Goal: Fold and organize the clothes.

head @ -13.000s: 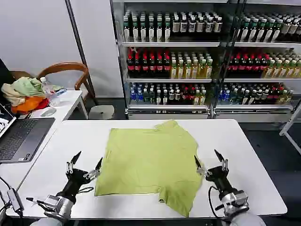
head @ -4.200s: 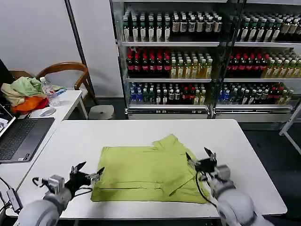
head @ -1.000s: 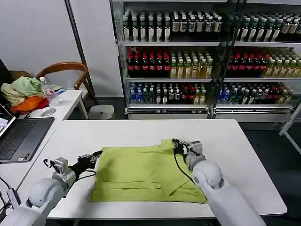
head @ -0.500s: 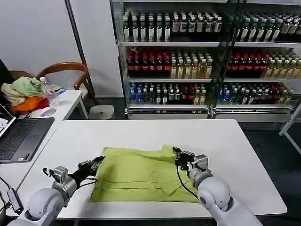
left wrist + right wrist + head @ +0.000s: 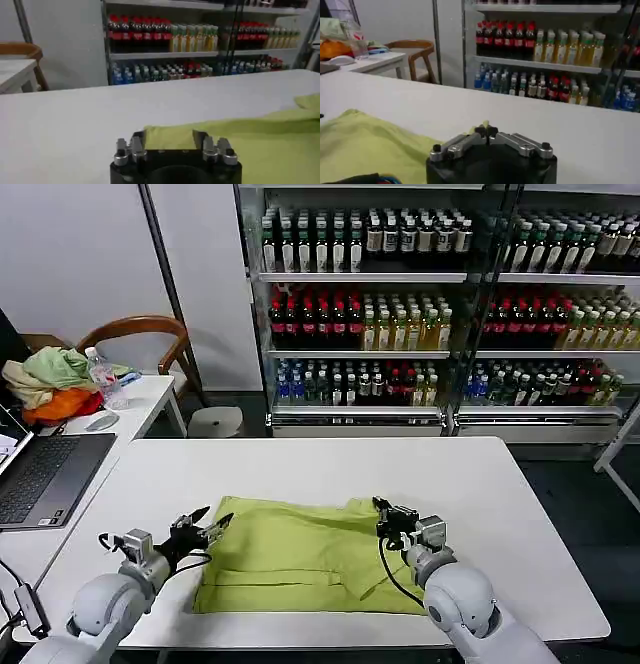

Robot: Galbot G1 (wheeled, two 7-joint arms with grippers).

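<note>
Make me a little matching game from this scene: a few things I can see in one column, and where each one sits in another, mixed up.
Things:
1. T-shirt
2. laptop
3. water bottle
4. left gripper

Places:
A. on the side table, beside the bundle of fabrics
B. at the shirt's left edge
C. lying partly folded on the white table
D. at the head view's left edge, open, nearer the robot than the bundle

Pairs: 1-C, 2-D, 3-A, 4-B

Left gripper (image 5: 207,527) fingers spread; right gripper (image 5: 388,514) pinched closed.
</note>
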